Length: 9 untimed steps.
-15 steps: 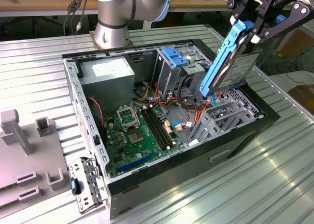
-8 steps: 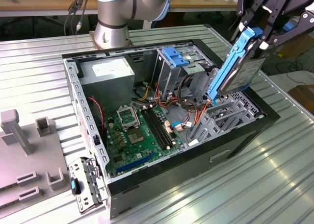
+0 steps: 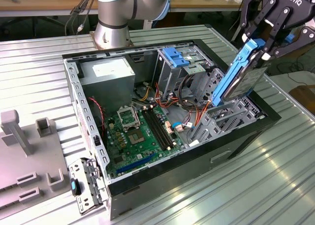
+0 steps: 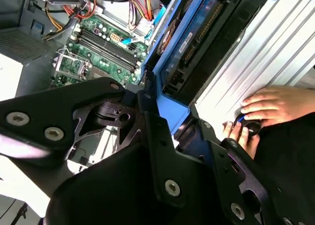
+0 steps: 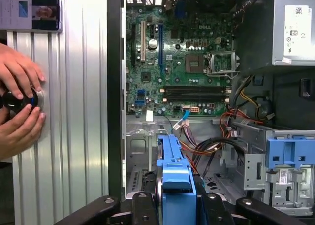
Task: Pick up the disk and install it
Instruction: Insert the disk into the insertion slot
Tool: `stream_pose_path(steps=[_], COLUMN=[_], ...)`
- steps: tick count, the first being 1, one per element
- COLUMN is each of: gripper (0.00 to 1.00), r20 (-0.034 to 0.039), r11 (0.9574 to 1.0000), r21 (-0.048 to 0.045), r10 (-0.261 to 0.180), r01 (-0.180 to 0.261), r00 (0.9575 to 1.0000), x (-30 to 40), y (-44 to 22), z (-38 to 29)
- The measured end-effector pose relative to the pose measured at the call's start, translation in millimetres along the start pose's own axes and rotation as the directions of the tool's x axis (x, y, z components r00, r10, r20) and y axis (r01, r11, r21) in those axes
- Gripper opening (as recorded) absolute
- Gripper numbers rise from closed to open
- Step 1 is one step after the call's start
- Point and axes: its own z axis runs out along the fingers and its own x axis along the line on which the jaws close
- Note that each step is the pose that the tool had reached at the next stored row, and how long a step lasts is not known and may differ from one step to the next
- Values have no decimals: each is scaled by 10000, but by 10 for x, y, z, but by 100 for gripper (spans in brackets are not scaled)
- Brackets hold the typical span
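Ribbed metal table [image 3: 246,185], computer case [image 3: 167,183], grey fixture [image 3: 29,161]

Person's hands [image 5: 19,72] cropped by frame edge, disk [image 4: 197,43] partly behind fingers [image 4: 157,131]

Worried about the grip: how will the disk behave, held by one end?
Probably stiff: the disk hangs tilted from the gripper without sagging. Likely heavy for its size, being metal, so it may pivot in the pinch. Its smooth blue plastic frame could slip.

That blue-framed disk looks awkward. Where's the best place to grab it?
Grip the disk by its upper blue end, from above, across its flat faces, as the gripper does. It is thin and hangs tilted from the gripper, lower end above the drive cage, leaving that end free.
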Motion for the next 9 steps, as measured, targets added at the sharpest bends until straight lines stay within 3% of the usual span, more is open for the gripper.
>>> stream_pose_path(steps=[6, 8, 9], gripper=[37, 37, 37], r20=[-19, -21, -25], r11=[9991, 9990, 9989], r21=[-8, -45, -156], r10=[435, 435, 440], r01=[-435, -435, -440], r00=[9991, 9991, 9990], x=[2, 3, 7], y=[-47, -46, -72], z=[90, 126, 212])
